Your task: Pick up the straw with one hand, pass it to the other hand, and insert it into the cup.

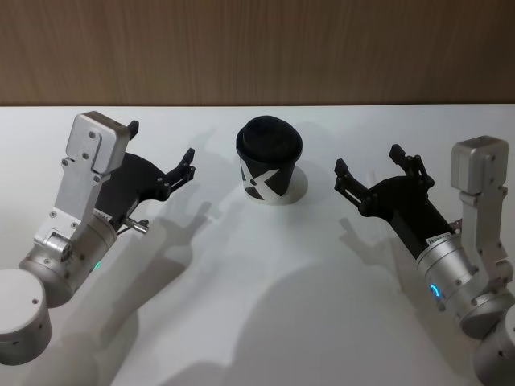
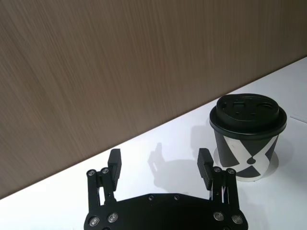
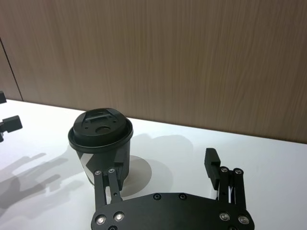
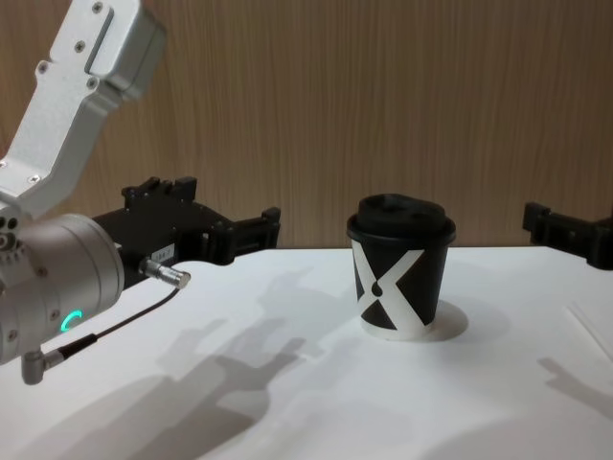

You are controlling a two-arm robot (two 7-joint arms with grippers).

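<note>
cup [image 1: 270, 165] on table [image 1: 265, 314], btwn left gripper [image 1: 161, 141] & right gripper [image 1: 368, 158].

Black cup [image 1: 269, 165], white X; white table [image 1: 241, 322]; brown woodgrain wall [image 1: 257, 48].

The black, flat-bodied left gripper [image 1: 161, 141], on a silver cylindrical wrist [image 1: 71, 256], hovers to the left of the black lidded paper cup [image 1: 269, 157]. Its fingers are spread wide and point toward it. The matching black right gripper [image 1: 368, 160] hovers to the right of the cup, likewise spread and clear of it.
</note>
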